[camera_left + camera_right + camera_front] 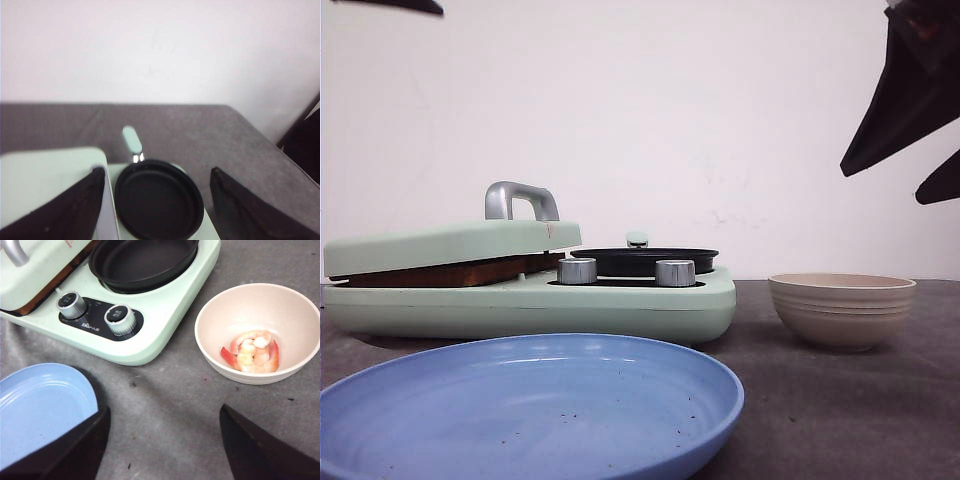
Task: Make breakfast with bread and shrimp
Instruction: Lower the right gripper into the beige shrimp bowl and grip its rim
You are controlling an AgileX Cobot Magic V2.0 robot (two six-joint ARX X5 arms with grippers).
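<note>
The bread (450, 272) sits clamped in the pale green cooker (620, 305), under the closed lid (450, 245); only its brown crust edge shows as a strip between lid and base. In the right wrist view the same brown strip (45, 295) peeks out below the lid.

The left gripper (157, 200) hangs above the cooker with its fingers (75, 210) spread wide, one over the lid's edge and the other past the black pan (157, 197), which lies between them. The bread is under that lid, hidden from this camera, so it is below the fingers and not touched.

The right gripper (162, 440) is also spread wide, above bare grey table (165, 405), with the blue plate (42, 405) beside one finger (75, 450). The beige bowl (295, 325) with shrimp (252, 352) is near the other (pink, curled, a small heap). The bread lies well apart from these fingers, beyond the two knobs (120, 319).
</note>
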